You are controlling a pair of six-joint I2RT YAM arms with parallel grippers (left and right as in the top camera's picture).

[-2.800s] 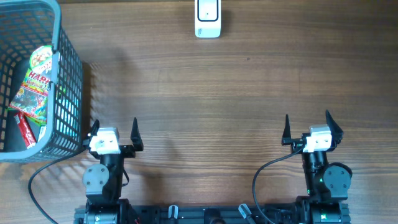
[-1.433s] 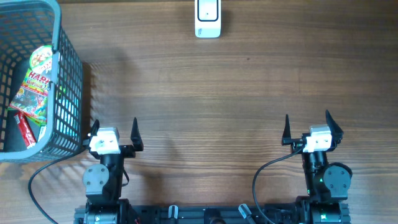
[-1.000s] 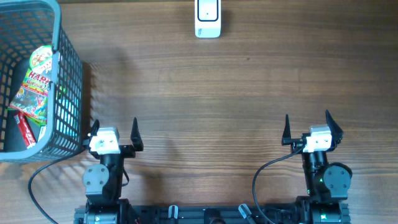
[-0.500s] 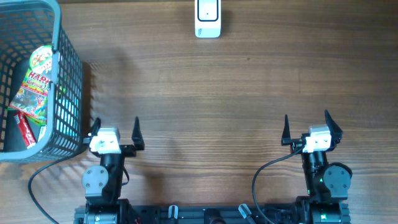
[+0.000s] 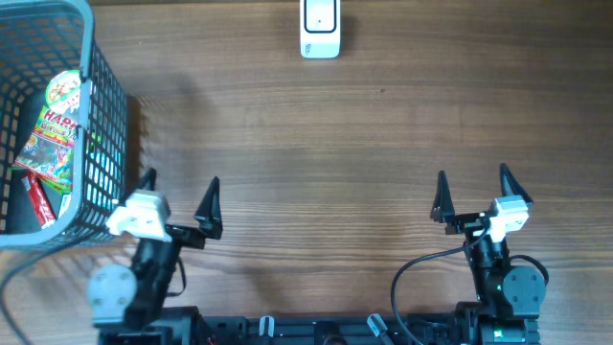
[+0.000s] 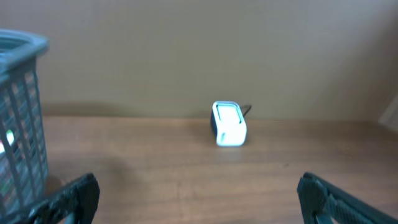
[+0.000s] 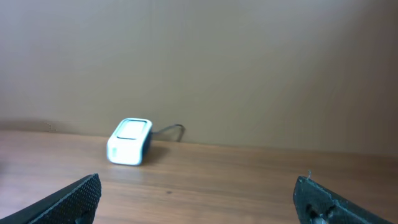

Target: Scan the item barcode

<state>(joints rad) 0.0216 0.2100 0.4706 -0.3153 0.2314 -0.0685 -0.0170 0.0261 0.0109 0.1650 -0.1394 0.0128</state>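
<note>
Left arm has swung toward the basket (image 5: 103,125); right arm has nudged slightly outward.
Both the left pincer (image 5: 180,184) and right pincer (image 5: 471,178) stand fully spread and empty. The sweets packet (image 5: 53,129) lies inside the basket, ahead and left of the left pincer, its long axis running away from the robot; the left arm is clearly nearer. The scanner (image 5: 320,29) sits centred at the far edge of the counter (image 5: 335,144).

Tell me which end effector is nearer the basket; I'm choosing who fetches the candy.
Left. The left end effector is right beside the basket, at its near corner; the right end effector is far off on the opposite side.
</note>
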